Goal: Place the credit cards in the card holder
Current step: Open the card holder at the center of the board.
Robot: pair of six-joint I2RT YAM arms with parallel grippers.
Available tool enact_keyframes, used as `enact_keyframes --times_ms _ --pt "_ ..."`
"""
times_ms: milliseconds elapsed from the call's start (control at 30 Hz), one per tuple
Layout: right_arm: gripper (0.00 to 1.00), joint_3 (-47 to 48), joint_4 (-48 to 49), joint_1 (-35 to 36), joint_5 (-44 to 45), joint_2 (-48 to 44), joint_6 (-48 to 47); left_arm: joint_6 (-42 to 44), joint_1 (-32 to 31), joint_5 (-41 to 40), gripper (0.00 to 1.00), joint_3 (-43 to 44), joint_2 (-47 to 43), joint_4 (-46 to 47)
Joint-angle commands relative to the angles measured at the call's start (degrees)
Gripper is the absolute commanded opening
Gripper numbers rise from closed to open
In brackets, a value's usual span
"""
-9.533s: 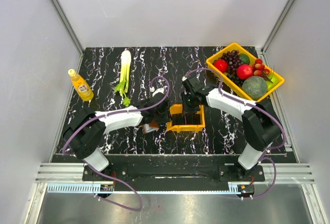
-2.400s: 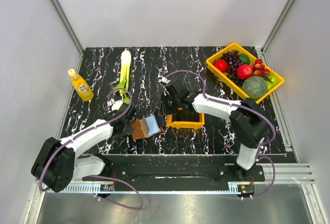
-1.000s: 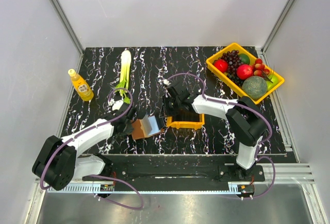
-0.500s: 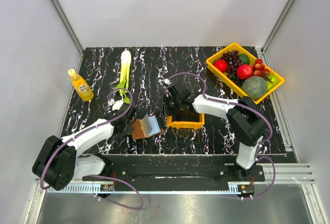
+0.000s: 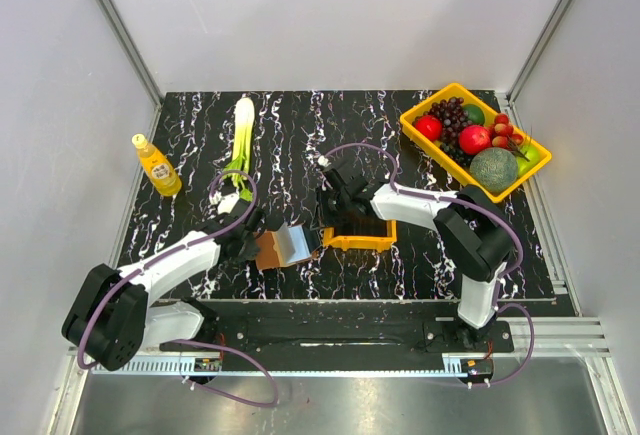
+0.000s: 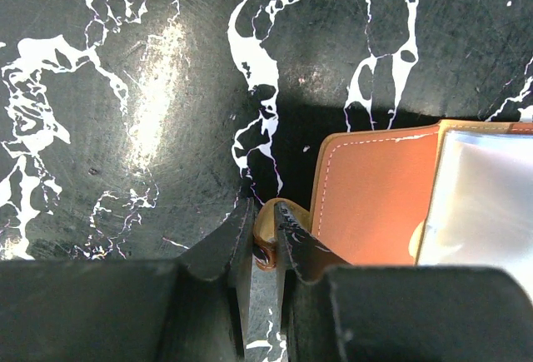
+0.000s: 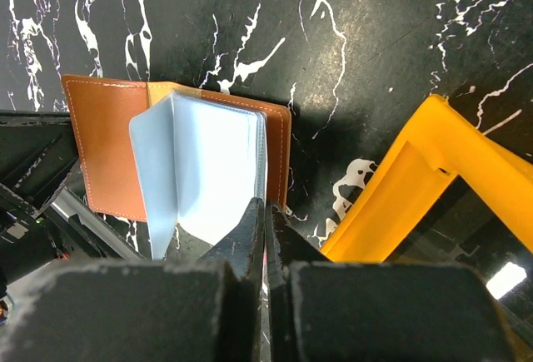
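Observation:
The brown card holder (image 5: 270, 251) lies open on the black marble table between the two arms. Pale blue leaves (image 7: 208, 162) stand up from its inside; I cannot tell whether they are cards or sleeves. My left gripper (image 6: 265, 230) is shut on the holder's left edge (image 6: 268, 219) and pins it down; the holder's brown face (image 6: 375, 204) lies just right of the jaws. My right gripper (image 7: 266, 222) is shut on a thin pale credit card (image 7: 265, 158), seen edge-on. It holds the card upright against the holder's right half (image 7: 281, 158). In the top view the right gripper (image 5: 322, 233) is at the holder's right edge and the left gripper (image 5: 254, 243) at its left edge.
A small orange bin (image 5: 362, 245) sits directly right of the holder, under the right arm, and its rim (image 7: 416, 187) shows close by in the right wrist view. A yellow fruit basket (image 5: 417, 113) stands at the back right. A leek (image 5: 241, 135) and a juice bottle (image 5: 156, 165) are at the back left.
The pale leaves over the holder have shifted slightly to the right. Both arms have stayed almost in place, the left still gripping the holder's edge.

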Motion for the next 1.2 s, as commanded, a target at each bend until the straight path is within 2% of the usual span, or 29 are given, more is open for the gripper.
enact_keyframes --times_ms 0,200,900,1167 --pt "0.0 1.8 0.2 0.8 -1.2 -0.6 -0.6 0.4 0.2 0.6 0.0 -0.7 -1.3 2.0" --pt "0.0 2.3 0.1 0.9 -1.6 -3.9 -0.1 0.5 0.2 0.4 0.0 -0.7 -1.1 2.1" --pt "0.0 4.1 3.3 2.5 -7.1 -6.0 3.0 0.4 0.1 1.5 0.0 -1.2 -1.6 3.6" --pt "0.0 8.1 3.8 4.8 -7.3 1.8 4.5 0.2 0.2 3.1 0.0 -1.5 -2.2 5.3"
